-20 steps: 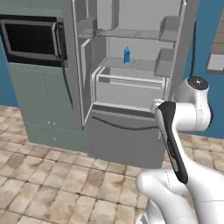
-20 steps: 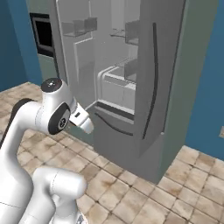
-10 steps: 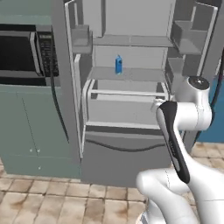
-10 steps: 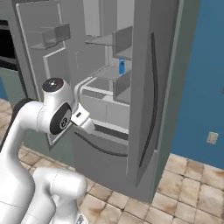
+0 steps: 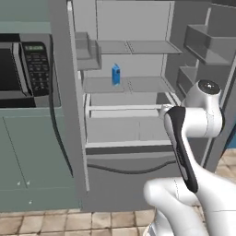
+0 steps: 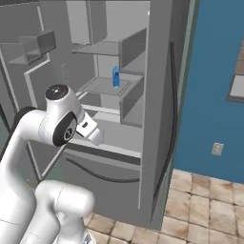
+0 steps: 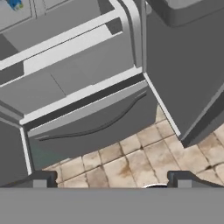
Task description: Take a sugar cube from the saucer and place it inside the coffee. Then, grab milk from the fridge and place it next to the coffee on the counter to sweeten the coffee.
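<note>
Brown floor tiles run under the open fridge [image 5: 129, 92] in the left base view. One blue milk [image 5: 116, 74] carton stands alone on a middle shelf, with bare shelf all around it. One black microwave [image 5: 23, 69] sits to the left.

From the right base view, the milk [image 6: 116, 76] stands near the shelf's front edge, behind the white arm [image 6: 57, 124].

Looking from the hand, the pincer [image 7: 109, 181] is spread wide and holds nothing, over the tiles before the fridge's bottom drawer [image 7: 87, 122]. The milk [image 7: 13, 3] peeks in at the top corner.
</note>
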{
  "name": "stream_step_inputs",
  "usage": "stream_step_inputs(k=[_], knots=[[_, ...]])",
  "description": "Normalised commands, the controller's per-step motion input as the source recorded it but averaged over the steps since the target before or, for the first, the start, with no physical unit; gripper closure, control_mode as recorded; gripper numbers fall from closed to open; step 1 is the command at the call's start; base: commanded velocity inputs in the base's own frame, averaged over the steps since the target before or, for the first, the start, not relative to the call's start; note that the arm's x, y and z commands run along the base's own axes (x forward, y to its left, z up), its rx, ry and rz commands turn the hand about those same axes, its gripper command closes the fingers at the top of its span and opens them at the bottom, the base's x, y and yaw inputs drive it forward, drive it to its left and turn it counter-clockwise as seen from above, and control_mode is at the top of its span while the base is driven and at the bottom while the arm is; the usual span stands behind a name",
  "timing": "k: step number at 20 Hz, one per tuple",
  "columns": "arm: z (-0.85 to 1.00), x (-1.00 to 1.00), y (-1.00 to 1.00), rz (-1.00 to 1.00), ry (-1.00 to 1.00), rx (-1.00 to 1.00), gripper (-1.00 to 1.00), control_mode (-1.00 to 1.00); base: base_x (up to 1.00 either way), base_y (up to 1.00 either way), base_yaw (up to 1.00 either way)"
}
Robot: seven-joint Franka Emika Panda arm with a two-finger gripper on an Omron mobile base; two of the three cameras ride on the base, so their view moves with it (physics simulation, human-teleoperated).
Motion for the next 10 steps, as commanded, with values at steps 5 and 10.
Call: stream_step_inputs(k=[5,10], knots=[[0.00,0.00,0.00,0.00,0.00,0.00,-1.00,1.00,0.44,0.12,0.04],[0.00,0.00,0.00,0.00,0.00,0.00,-1.00,1.00,0.41,0.22,0.05]])
